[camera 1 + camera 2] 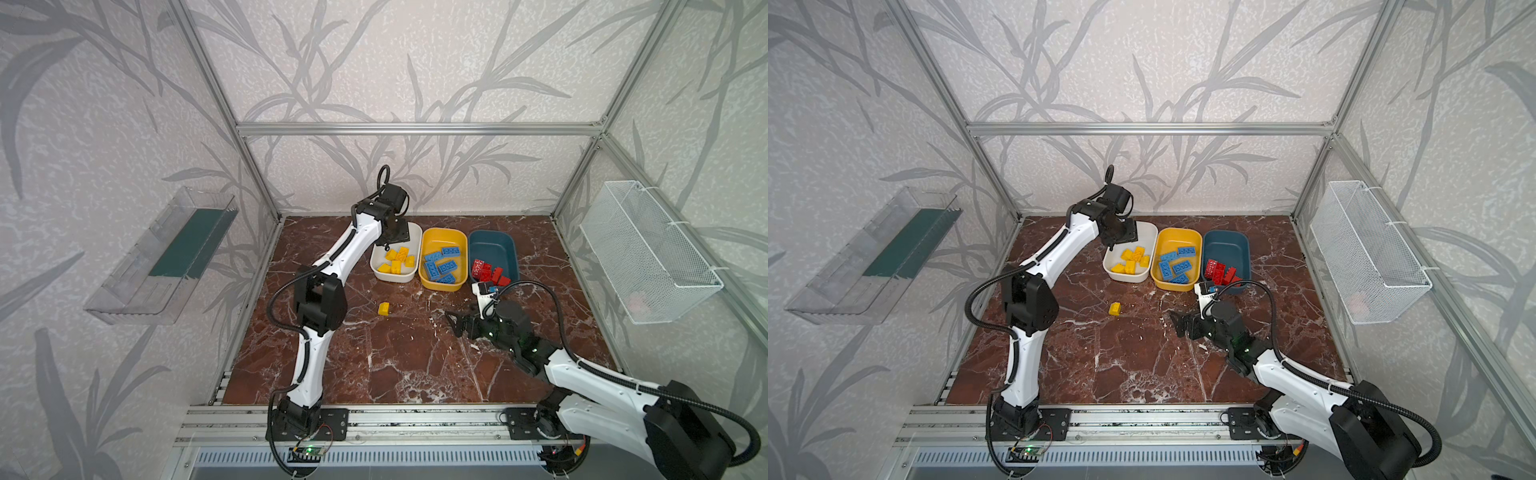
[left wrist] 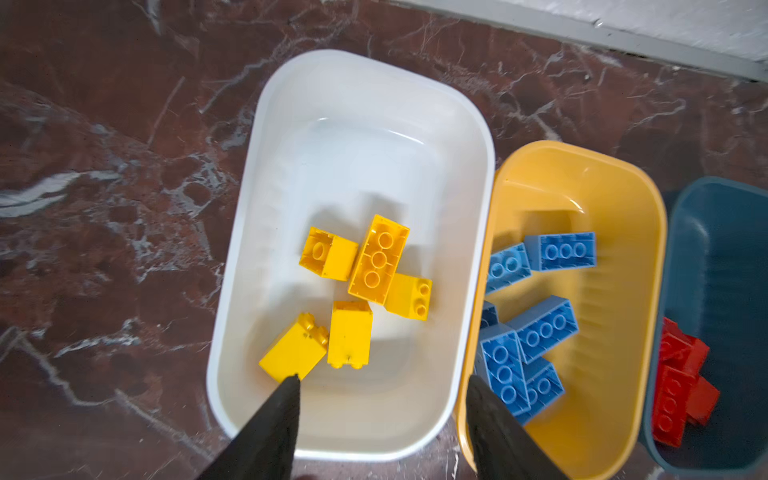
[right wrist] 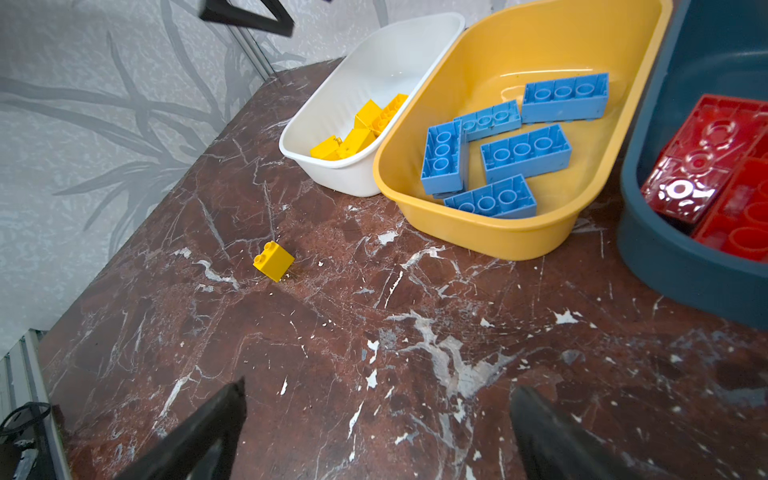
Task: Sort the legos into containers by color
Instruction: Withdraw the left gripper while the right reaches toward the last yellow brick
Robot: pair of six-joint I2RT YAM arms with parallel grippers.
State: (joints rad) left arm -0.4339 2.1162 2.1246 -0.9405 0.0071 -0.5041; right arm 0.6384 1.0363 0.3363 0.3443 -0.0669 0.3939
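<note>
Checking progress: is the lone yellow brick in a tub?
Out: yellow brick sits on the bare table, apart from the white tub.

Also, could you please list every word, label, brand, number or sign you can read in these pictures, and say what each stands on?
None can be read.
No lettering shows on the loose yellow plastic brick, nor on the blue plastic bricks in the yellow plastic tub.
Faint dark marks on the white camera housing at the right arm's wrist are too small to read.
</note>
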